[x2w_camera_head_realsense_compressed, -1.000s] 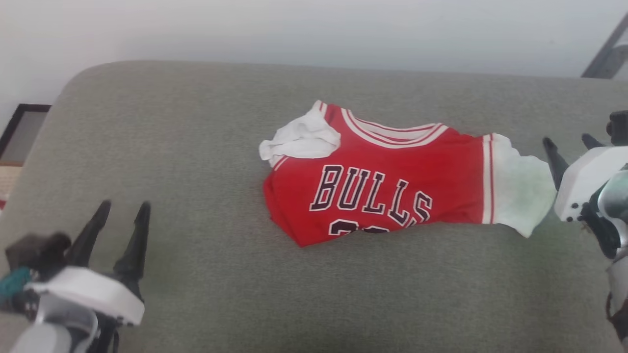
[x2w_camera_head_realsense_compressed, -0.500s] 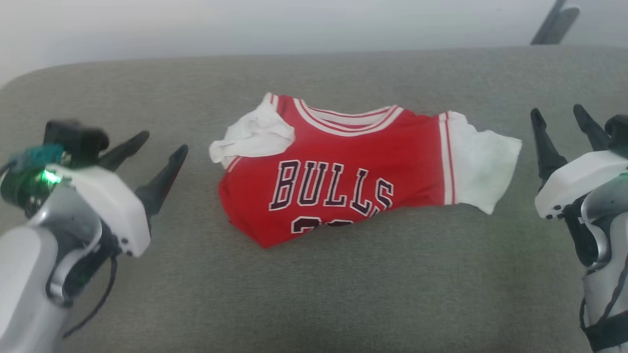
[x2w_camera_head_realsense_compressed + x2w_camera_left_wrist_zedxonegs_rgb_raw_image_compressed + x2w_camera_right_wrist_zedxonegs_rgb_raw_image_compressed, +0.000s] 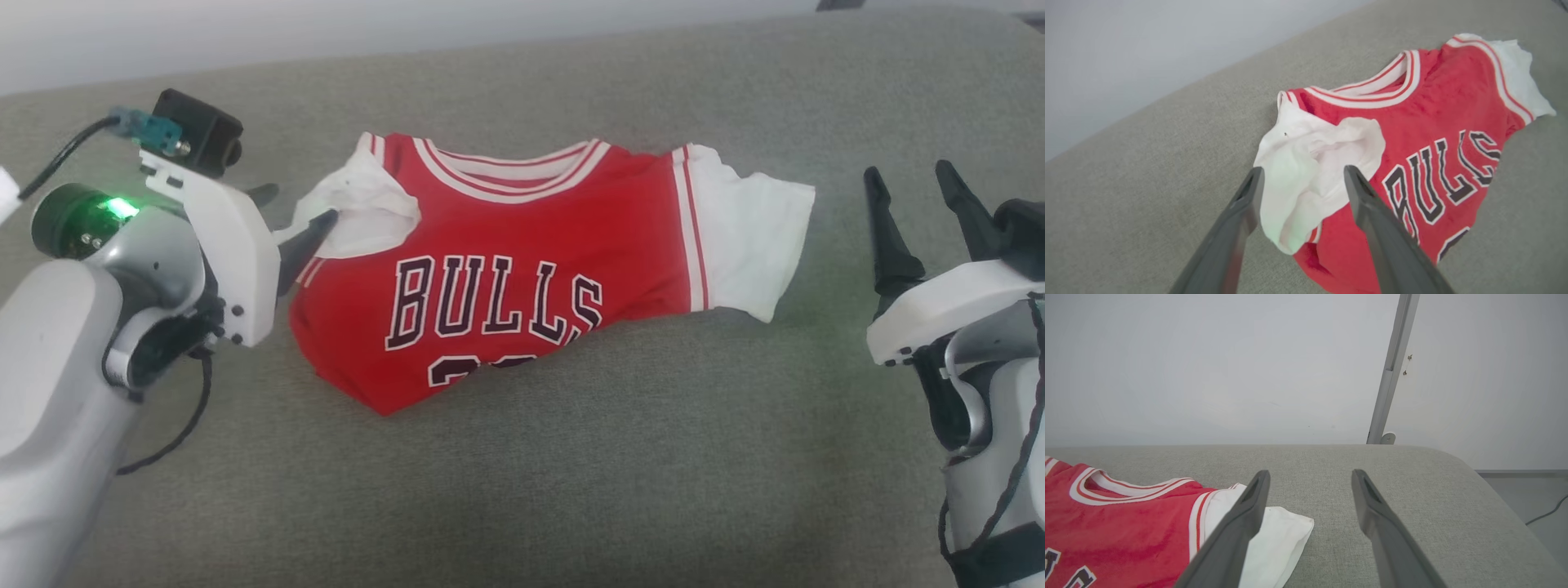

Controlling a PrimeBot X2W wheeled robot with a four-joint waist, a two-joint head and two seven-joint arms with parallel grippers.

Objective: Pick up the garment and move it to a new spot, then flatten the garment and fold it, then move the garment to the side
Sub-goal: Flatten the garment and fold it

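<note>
Since a second ago the left gripper point(image 3: 302, 204) has come from well clear of the garment point(image 3: 522, 237) up to its crumpled white sleeve point(image 3: 359, 212). Its fingers stand spread, and in the left wrist view the sleeve lies between the two tips; whether they touch it cannot be told. The right gripper point(image 3: 908, 169), fingers likewise spread and holding nothing, stands near the garment's flat white sleeve point(image 3: 755, 237), apart from it. The garment lies on the grey cushion point(image 3: 571, 457), lettering up, lower part bunched under on the near side, striped collar on the far side. Beyond the garment rise a pale wall point(image 3: 1208, 375) and a grey metal post point(image 3: 1390, 367).
</note>
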